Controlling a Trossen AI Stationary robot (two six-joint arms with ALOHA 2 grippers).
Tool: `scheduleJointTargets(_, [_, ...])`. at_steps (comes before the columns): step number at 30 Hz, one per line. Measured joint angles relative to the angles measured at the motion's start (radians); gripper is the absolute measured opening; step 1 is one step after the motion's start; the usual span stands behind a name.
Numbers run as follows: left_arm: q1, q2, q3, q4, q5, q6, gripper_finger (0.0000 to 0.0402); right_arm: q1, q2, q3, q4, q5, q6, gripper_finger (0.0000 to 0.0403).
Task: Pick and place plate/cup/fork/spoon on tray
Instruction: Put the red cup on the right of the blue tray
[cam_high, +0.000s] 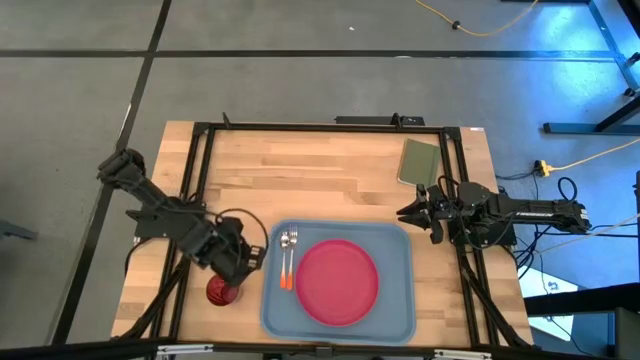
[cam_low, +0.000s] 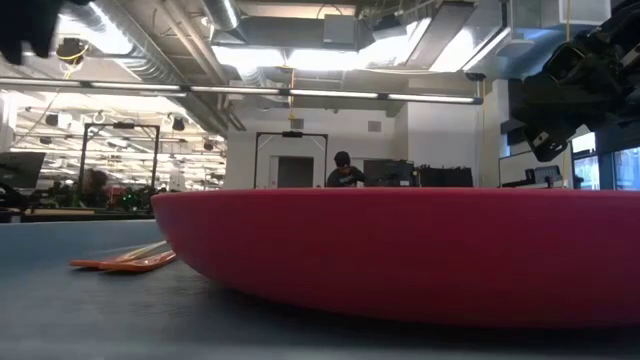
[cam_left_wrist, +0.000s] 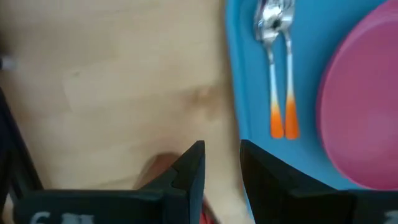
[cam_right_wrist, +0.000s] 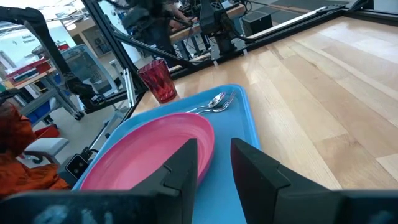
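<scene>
Left tool (cam_high: 243, 262) hovers over the surface just beside the left rim of the tray (cam_high: 400, 245), with the cup (cam_high: 222, 292) standing near it on the bare wood, off the tray and close to the tray's front-left corner. In the left wrist view its fingers (cam_left_wrist: 194, 167) stand a narrow gap apart with nothing between them, so the tool is empty. Right tool (cam_high: 412, 212) waits above the tray's far right corner, fingers (cam_right_wrist: 186, 163) likewise a narrow gap apart and empty. The plate (cam_high: 338, 281) already lies flat on the tray, toward its centre-right. The fork (cam_high: 292, 262) and the spoon (cam_high: 284, 262) lie side by side, touching or nearly so, on the tray's left strip between the rim and the plate, orange handles toward the front; the spoon is on the left, the fork on the right. An olive pad (cam_high: 419, 162) lies on the surface beyond the tray. Judging by this layout, only the cup remains to be placed. Handling notes for the cup: it appears to be a light, rigid, translucent plastic tumbler with smooth walls, likely slippery and easy to tip. Take hold across the wall, or over the rim with one finger inside, and keep it upright. A free strip at the tray's left front looks like a suitable set-down area, clear of the cutlery handles.
</scene>
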Motion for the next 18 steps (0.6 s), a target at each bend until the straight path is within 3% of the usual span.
scheduleJointTargets(13, [-0.177,0.038,0.006,0.041,0.006,-0.307,0.0095,0.0,0.0,0.0,0.0,0.0,0.0,0.0101])
scheduleJointTargets(18, [-0.201,0.136,0.122,-0.028,0.028,-0.341,0.0095,0.0,0.0,0.0,0.0,0.0,0.0,0.0101])
